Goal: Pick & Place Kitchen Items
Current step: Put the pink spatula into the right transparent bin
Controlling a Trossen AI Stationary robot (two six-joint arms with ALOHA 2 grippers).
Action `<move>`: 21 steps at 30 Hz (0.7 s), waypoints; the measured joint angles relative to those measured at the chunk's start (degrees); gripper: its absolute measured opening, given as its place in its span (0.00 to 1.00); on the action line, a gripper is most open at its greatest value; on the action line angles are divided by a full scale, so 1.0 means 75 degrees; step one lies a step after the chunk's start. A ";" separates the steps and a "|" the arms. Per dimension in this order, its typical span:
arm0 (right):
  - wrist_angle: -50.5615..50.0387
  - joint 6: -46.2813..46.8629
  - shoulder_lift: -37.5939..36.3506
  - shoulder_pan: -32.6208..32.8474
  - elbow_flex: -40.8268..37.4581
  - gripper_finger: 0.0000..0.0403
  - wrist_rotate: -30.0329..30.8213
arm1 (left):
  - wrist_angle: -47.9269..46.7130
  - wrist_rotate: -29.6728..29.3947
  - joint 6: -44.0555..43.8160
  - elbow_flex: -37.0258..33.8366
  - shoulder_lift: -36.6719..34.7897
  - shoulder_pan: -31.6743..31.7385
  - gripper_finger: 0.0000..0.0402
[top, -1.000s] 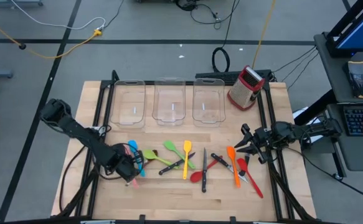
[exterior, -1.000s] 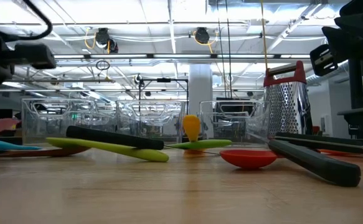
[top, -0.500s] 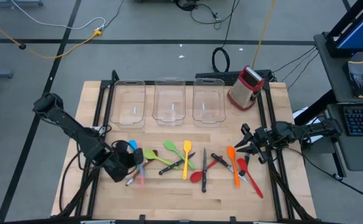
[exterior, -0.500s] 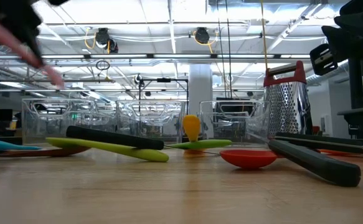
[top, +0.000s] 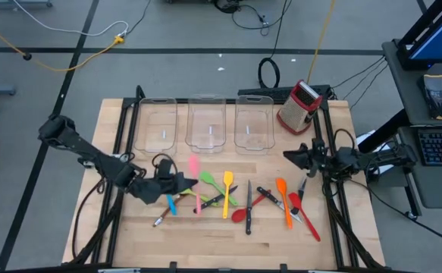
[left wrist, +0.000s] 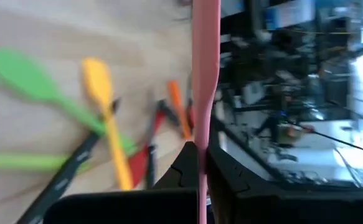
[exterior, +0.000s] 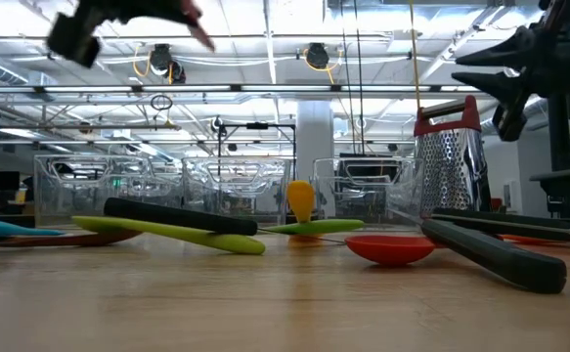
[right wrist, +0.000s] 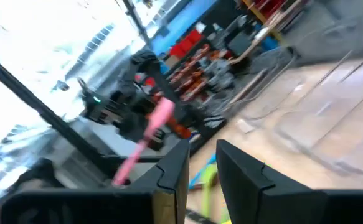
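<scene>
Wood table [top: 334, 243], three clear bins [top: 209, 125] at the far edge, utensils [top: 248, 201] scattered mid-table. Left arm stretched out high over the table, left gripper [top: 181, 182] clamped on pink spatula [top: 195, 184], lifted above the pile. Right arm at right edge, right gripper [top: 293, 155] raised, fingers slightly apart, empty.

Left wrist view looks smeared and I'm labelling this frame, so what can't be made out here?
- Pink spatula: blurred; its top runs off the left wrist picture's edge, so the blade is unseen there.
- Left gripper: its fingers mostly hidden under the spatula in the high view.
- Right gripper: too small in the high view, blurred in its wrist view.
- Clear bins: contents unreadable in the low view, through reflections.
</scene>
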 joint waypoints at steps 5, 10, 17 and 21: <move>0.0115 -0.0331 0.0221 0.0000 0.0000 0.18 0.0014 | 0.0917 0.0087 0.1246 0.0003 -0.0001 0.0352 0.00; 0.0954 -0.0630 0.0442 0.0003 0.0000 0.18 -0.0684 | 0.1714 0.0254 0.2169 0.0003 0.0072 0.0602 0.00; 0.2022 -0.0165 0.0985 0.0003 0.0000 0.18 -0.1035 | 0.3339 0.0731 0.3238 0.0009 0.0726 0.1031 0.00; 0.2691 -0.0239 0.1552 0.0012 0.0000 0.18 -0.1485 | 0.4323 0.1131 0.3590 0.0009 0.1253 0.1325 0.00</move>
